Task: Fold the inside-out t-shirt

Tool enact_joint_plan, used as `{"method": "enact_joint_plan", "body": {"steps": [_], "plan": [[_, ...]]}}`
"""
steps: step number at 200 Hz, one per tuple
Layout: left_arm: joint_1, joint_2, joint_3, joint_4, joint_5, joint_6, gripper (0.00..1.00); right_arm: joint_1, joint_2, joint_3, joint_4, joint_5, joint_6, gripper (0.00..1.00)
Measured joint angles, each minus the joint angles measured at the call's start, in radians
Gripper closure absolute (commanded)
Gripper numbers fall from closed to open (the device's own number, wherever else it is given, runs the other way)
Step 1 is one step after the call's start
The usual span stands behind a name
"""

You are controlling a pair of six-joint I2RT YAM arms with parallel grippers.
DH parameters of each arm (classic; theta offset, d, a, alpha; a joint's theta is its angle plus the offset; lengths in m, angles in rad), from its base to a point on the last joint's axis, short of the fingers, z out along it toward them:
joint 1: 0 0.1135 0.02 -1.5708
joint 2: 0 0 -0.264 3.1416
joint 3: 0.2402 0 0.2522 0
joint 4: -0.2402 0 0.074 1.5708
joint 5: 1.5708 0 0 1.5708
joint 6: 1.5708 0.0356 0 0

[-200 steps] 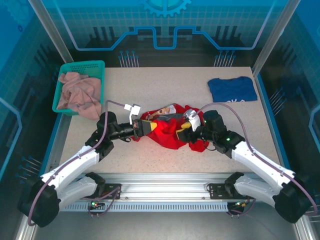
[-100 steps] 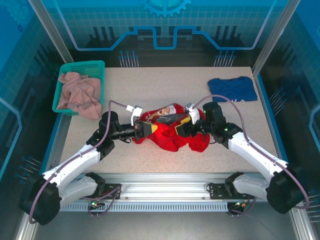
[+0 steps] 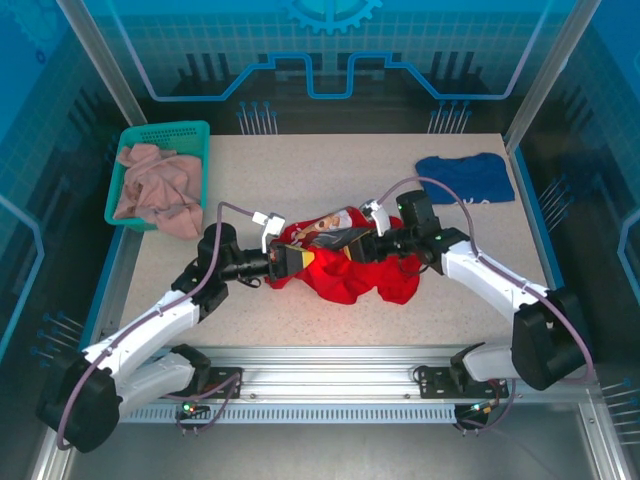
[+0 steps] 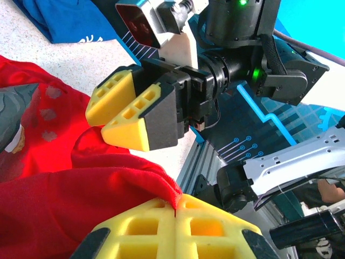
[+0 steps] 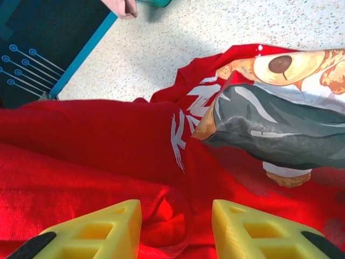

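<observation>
While left gripper (image 4: pixel 176 206) clamps bright red crumpled cloth t-shirt (image 4: pixel 54 210), right gripper (image 5: pixel 177 215) hovers, jaws apart: may snag several layers, bunching.

inside-out t-shirt (image 3: pixel 345 275) | bright red, crumpled heap | print showing | table (image 3: pixel 330 170) centre

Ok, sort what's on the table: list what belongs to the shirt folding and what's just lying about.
In the job:
red t-shirt, crumpled
left gripper, jaws shut on its cloth
right gripper, jaws open over it

Lying about:
dark blue t-shirt
green basket
pinkish garment, in the basket and hanging over its edge
</observation>
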Motion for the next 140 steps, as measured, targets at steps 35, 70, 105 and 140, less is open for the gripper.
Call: {"method": "enact_joint_plan", "body": {"steps": [35,70,105,140], "plan": [[0.000,-0.001,0.000,-0.003,0.000,0.011,1.00,0.000,0.018,0.011,0.000,0.002,0.001,0.68],[0.000,-0.008,0.000,-0.010,0.000,0.012,1.00,0.000,0.030,0.011,-0.005,0.002,0.003,0.72],[0.000,-0.009,0.000,-0.014,0.000,0.016,1.00,0.000,0.030,0.010,-0.011,0.002,0.003,0.72],[0.000,-0.015,0.000,-0.021,0.000,0.016,1.00,-0.003,0.030,0.010,-0.011,0.001,0.008,0.67]]}}
